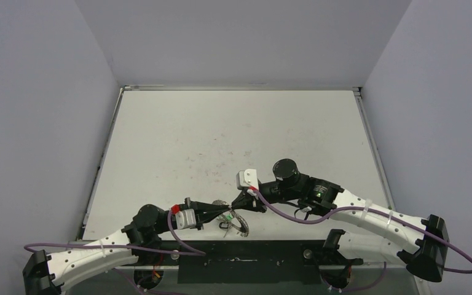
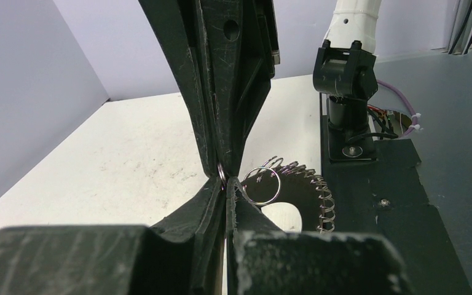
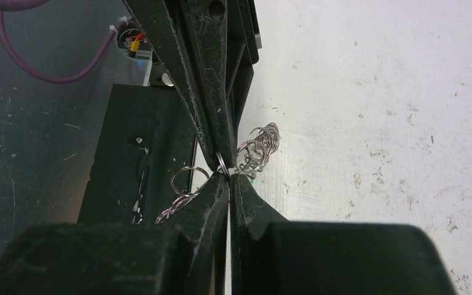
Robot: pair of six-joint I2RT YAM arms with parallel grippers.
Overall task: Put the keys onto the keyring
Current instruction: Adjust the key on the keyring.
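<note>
White, scuffed table (image 1: 233,135) between grey walls. Over it, just behind the black base plate (image 1: 252,261) at its near edge is the keyring (image 2: 310,187), a hoop of thin wire that is probably light, springy and slippery. Above the table my left gripper (image 2: 226,183) pinches one rim loop. My right gripper (image 3: 228,177), fingers pressed together, meets it tip to tip; I cannot tell whether it grips. The rim looks the best hold.

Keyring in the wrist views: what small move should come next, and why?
Probably ease the right gripper slightly away from the left gripper. Both are shut, tip to tip, on one rim loop of the keyring; a gentle pull would show whether both grips hold.
</note>
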